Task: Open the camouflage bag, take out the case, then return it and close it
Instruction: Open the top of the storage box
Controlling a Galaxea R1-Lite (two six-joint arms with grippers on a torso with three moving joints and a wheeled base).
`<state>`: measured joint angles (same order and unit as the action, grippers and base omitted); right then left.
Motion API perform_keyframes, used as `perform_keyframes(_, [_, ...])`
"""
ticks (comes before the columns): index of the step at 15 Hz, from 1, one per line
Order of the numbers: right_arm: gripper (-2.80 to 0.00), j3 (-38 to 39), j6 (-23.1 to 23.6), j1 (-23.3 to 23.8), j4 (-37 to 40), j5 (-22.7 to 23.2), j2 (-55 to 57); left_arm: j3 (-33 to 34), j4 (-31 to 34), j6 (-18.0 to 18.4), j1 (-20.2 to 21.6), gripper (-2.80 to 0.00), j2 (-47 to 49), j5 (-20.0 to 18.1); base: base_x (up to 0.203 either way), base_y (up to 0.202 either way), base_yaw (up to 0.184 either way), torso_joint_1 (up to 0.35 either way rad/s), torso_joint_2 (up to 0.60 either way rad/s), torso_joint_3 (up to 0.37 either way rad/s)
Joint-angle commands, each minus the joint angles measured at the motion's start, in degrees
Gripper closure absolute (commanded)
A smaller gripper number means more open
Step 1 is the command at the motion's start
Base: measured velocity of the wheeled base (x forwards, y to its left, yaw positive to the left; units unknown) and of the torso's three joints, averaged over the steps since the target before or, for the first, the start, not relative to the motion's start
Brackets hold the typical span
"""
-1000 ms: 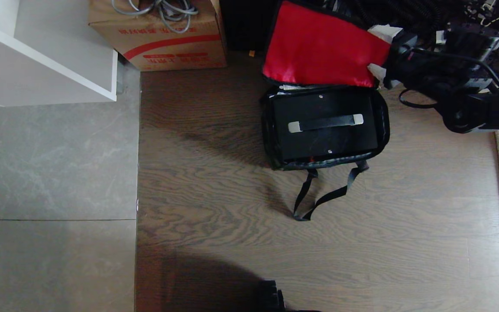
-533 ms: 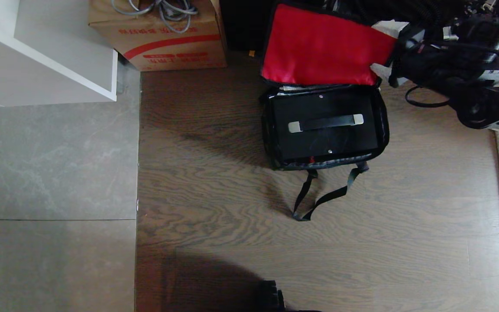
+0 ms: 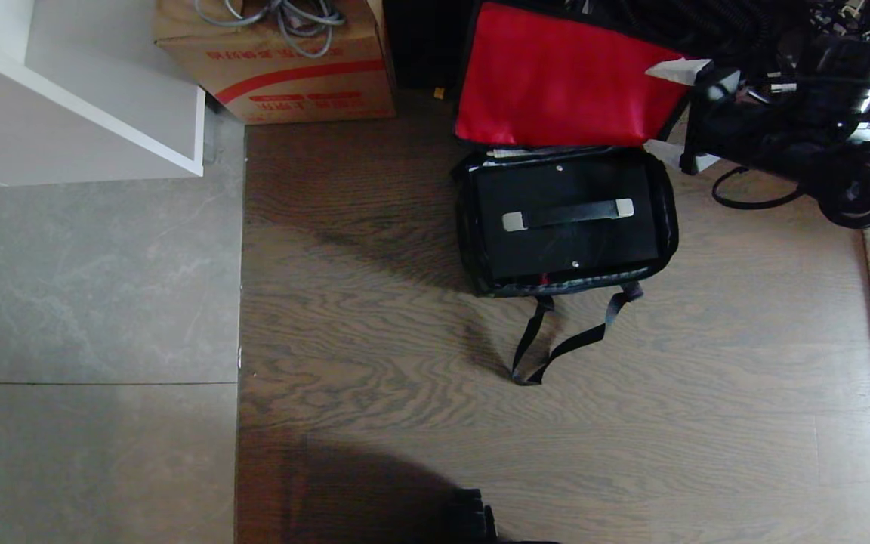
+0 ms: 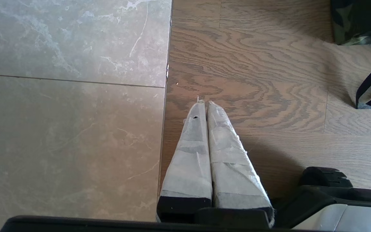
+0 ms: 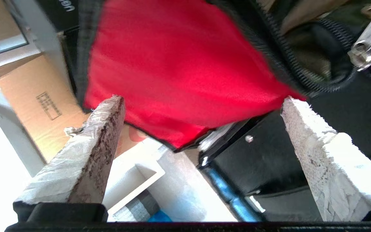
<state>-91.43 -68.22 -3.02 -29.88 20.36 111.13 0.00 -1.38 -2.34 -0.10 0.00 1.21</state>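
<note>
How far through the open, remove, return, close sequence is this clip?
Opening looks done: the camouflage bag has its red lid flipped back. The case lies inside. The right gripper is open beside the lid, holding nothing; the left gripper is shut over the floor. Whether the case has been out already cannot be told; closing remains.

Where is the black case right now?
In the head view the case sits inside the open camouflage bag on the wooden floor, right of centre, handle up, just below the raised red lid and right of the cardboard box.
</note>
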Motion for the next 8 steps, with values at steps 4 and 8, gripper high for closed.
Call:
perform_keyframes(4, [-2.80,3.19,-0.39,-0.05,1.04,0.38,-2.23,0.53,-0.03,-0.03,0.01,0.00,0.00,0.02,0.000,0.000,0.000,0.000,0.00,0.000])
perform_keyframes(8, [-2.80,3.56,-0.10,-0.05,1.15,0.54,-1.55,0.53,-0.03,-0.03,0.01,0.00,0.00,0.02,0.000,0.000,0.000,0.000,0.00,0.000])
